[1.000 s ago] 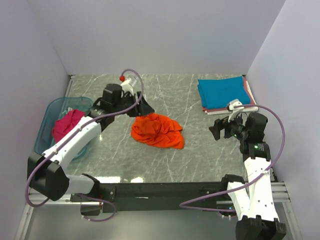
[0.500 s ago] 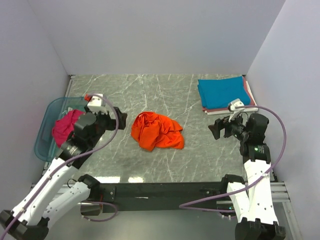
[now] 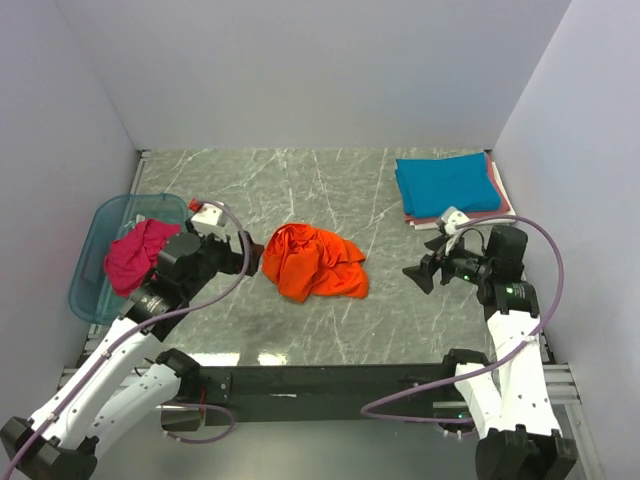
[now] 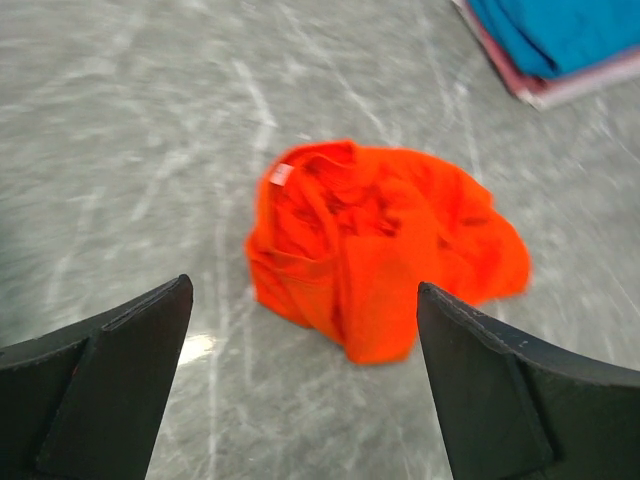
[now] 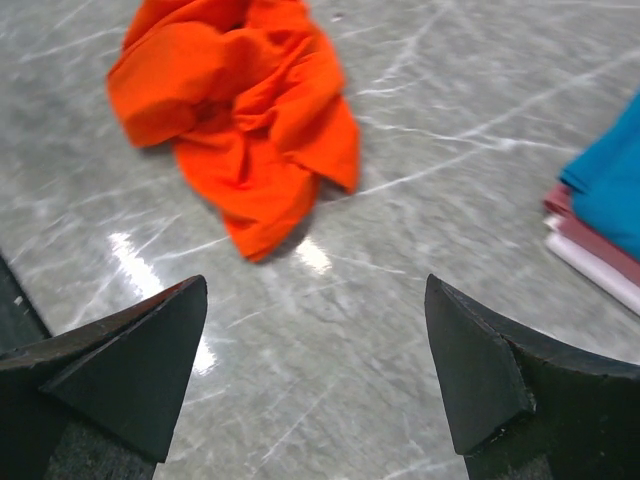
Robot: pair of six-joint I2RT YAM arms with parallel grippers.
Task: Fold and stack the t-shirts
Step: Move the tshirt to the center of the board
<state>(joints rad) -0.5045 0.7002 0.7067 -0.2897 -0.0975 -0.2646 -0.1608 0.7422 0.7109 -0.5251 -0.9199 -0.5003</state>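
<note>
The orange t-shirt (image 3: 312,262) lies crumpled in the middle of the table (image 3: 340,330), untouched, with the left gripper (image 3: 250,258) just beside it and the right gripper (image 3: 426,262) farther off, both spread wide and empty, so the step in hand seems to be spreading it flat, which calls for each gripper to pinch an opposite edge.

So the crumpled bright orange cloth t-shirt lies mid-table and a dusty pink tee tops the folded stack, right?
No: the top external view shows a teal blue t-shirt topping the folded stack. The orange t-shirt does lie mid-table.
</note>
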